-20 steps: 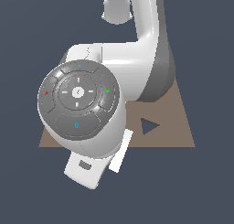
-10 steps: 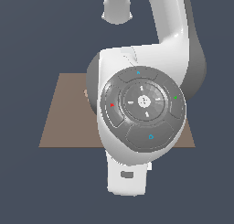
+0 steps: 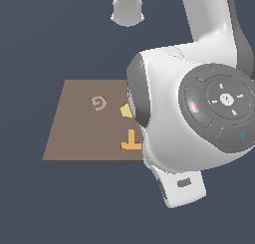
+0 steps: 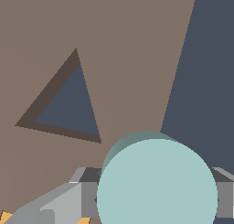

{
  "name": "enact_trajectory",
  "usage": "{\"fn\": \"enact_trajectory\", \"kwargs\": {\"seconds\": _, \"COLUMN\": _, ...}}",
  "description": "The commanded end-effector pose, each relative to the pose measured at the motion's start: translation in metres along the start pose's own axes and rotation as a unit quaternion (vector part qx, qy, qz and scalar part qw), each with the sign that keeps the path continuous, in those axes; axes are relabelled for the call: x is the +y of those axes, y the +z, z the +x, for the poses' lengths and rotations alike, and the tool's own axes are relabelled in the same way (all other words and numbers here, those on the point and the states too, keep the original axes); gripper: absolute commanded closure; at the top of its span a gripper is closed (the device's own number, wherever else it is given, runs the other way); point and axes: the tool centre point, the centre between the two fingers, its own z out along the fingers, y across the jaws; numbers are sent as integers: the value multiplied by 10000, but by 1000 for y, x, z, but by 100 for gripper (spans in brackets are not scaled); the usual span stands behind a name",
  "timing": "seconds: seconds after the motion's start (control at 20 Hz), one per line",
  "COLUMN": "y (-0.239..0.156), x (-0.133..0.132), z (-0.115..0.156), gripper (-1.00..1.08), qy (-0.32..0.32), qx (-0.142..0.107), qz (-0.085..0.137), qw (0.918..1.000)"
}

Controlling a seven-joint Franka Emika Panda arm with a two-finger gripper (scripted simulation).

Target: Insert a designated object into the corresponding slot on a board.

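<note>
While the arm [image 3: 199, 113] is blocking much of the exterior view, the wrist view is showing the disc [image 4: 156, 184] sitting between the grey fingers [image 4: 87, 198] of the hand [image 4: 153, 200], which are clamping it. It is hanging over the board [image 4: 128, 45], near the triangular hole [image 4: 68, 106]. The T [image 3: 131, 140], hexagon [image 3: 126, 110] and spiral [image 3: 99, 103] are lying on the board.

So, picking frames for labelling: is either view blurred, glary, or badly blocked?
Exterior view: sharp flat render, no glare, but the white robot arm hides much of the flat brown board. Wrist view: crisp edges; the pale teal disc fills the foreground, and the dark triangular cut-out has shaded walls.
</note>
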Motion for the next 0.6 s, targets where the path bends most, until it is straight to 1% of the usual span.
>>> {"fn": "enact_trajectory", "kwargs": {"seconds": 0.0, "y": -1, "x": -1, "z": 14, "gripper": 108, "qy": -438, "qx": -1, "qz": -5, "qw": 9990}}
{"fn": "enact_trajectory", "kwargs": {"seconds": 0.15, "y": -1, "x": -5, "z": 31, "gripper": 108, "qy": -979, "qx": -1, "qz": -6, "qw": 9952}}
{"fn": "enact_trajectory", "kwargs": {"seconds": 0.3, "y": -2, "x": -11, "z": 49, "gripper": 108, "qy": -1551, "qx": 0, "qz": -7, "qw": 9879}}
{"fn": "enact_trajectory", "kwargs": {"seconds": 0.45, "y": -2, "x": -20, "z": 67, "gripper": 108, "qy": -2157, "qx": 0, "qz": -8, "qw": 9765}}
{"fn": "enact_trajectory", "kwargs": {"seconds": 0.55, "y": -3, "x": -28, "z": 80, "gripper": 108, "qy": -2583, "qx": 1, "qz": -9, "qw": 9661}}
